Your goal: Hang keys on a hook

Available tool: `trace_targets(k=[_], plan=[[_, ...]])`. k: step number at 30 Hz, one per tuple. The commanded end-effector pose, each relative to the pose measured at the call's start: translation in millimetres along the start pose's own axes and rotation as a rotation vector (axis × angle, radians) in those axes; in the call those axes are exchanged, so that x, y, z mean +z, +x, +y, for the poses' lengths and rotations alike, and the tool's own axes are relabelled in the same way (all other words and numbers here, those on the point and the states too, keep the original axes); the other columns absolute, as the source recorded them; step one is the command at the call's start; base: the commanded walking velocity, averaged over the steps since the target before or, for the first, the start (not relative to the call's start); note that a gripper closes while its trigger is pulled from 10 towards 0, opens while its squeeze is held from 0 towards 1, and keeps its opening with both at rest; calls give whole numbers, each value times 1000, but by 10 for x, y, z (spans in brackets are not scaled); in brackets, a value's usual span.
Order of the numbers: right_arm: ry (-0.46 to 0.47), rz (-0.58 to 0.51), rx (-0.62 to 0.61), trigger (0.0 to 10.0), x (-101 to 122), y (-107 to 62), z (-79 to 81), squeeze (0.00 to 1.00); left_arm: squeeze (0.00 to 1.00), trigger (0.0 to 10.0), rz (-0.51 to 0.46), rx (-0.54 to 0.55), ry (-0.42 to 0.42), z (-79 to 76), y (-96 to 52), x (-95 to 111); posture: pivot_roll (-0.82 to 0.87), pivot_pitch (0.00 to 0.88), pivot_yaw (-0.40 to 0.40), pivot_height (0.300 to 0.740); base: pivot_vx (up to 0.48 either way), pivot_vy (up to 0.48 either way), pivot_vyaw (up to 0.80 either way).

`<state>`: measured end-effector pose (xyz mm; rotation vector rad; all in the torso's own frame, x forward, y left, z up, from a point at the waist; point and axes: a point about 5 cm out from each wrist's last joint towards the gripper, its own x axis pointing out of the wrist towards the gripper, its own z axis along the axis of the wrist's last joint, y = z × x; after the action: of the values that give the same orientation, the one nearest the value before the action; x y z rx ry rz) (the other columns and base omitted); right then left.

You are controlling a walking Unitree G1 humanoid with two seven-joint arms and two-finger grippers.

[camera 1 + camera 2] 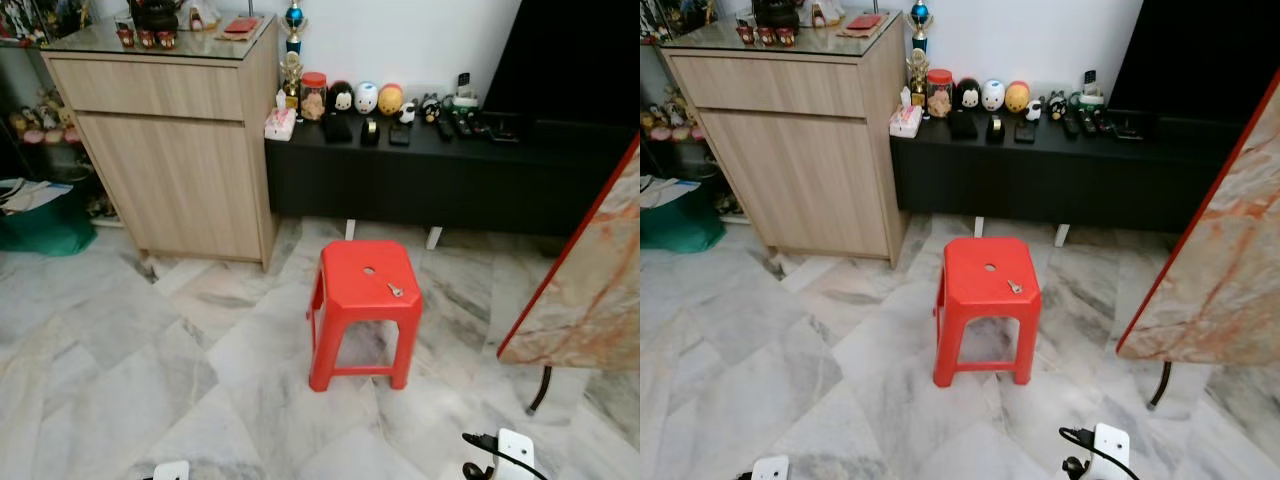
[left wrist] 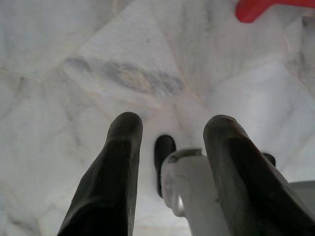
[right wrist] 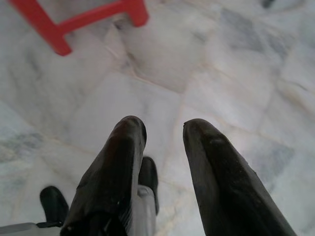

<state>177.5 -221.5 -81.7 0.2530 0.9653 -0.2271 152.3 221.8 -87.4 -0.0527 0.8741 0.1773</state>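
A small set of keys (image 1: 395, 290) lies on top of a red plastic stool (image 1: 365, 300) in the middle of the marble floor; the keys (image 1: 1014, 287) rest toward the stool's right side. My left gripper (image 2: 170, 128) hangs low over the floor with its black fingers apart and nothing between them. The right gripper (image 3: 165, 130) also hangs over the floor, open and empty, with the stool's red leg (image 3: 59, 29) ahead of it. I cannot make out a hook.
A wooden cabinet (image 1: 175, 150) stands at the back left. A low black console (image 1: 440, 175) with figurines and remotes runs along the wall. A marble-patterned tabletop with a red edge (image 1: 590, 270) juts in at the right. A green bag (image 1: 45, 225) sits far left.
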Motion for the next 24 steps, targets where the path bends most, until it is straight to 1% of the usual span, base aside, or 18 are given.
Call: trace_targets(k=[1, 3, 4, 5, 7, 11, 12, 13, 14, 17, 19, 20, 22, 23, 24], plan=[[-43, -12, 28, 10000, 46, 13, 66, 0, 0, 10000, 30, 1, 34, 48, -3, -18, 83, 0, -30, 718, 292, 0, 0], [-61, -9, 44, 10000, 42, 19, 114, 0, 0, 10000, 31, 3, 53, 77, 3, 7, 84, 0, -15, 718, 296, 0, 0], [-56, -11, 50, 10000, 42, 22, 139, 0, 0, 10000, 32, 5, 55, 91, 5, 17, 81, 0, -6, 718, 296, 0, 0], [-72, -12, 73, 10000, 43, 29, 211, 0, 0, 10000, 33, 7, 67, 115, 10, 38, 83, 0, -5, 718, 296, 0, 0], [-116, -7, 105, 10000, 38, 37, 306, 0, 0, 10000, 33, 8, 84, 135, 13, 57, 93, 0, -5, 718, 300, 0, 0], [-207, -5, 153, 10000, 38, 47, 459, 0, 0, 10000, 26, 19, 92, 183, 18, 97, 109, 0, -7, 718, 298, 0, 0], [-207, -5, 153, 10000, 38, 47, 459, 0, 0, 10000, 26, 19, 92, 183, 18, 97, 109, 0, -7, 718, 296, 0, 0], [-177, -9, 151, 10000, 33, 48, 487, 0, 0, 10000, 24, 18, 103, 206, 18, 113, 107, 0, -7, 718, 300, 0, 0], [-169, -9, 151, 10000, 27, 48, 497, 0, 0, 10000, 27, 16, 112, 215, 18, 116, 105, 0, -7, 718, 296, 0, 0], [-172, -4, 145, 10000, -8, 44, 495, 0, 0, 10000, 38, 4, 129, 231, 7, 90, 120, 0, -22, 718, 298, 0, 0], [-125, -7, 138, 10000, -39, 38, 469, 0, 0, 10000, 38, 0, 133, 240, -8, 55, 121, 0, -34, 718, 300, 0, 0], [-123, -6, 137, 10000, -53, 36, 459, 0, 0, 10000, 38, 0, 133, 242, -14, 40, 119, 0, -36, 718, 300, 0, 0], [-120, 9, 116, 10000, -114, 23, 370, 0, 0, 10000, 51, -8, 132, 237, -39, -36, 110, 0, -52, 718, 298, 0, 0], [-120, 9, 116, 10000, -114, 23, 370, 0, 0, 10000, 51, -8, 132, 237, -39, -36, 110, 0, -52, 718, 296, 0, 0], [-154, 24, 108, 10000, -157, 10, 293, 0, 0, 10000, 68, -17, 129, 224, -60, -105, 114, 0, -69, 718, 296, 0, 0]])
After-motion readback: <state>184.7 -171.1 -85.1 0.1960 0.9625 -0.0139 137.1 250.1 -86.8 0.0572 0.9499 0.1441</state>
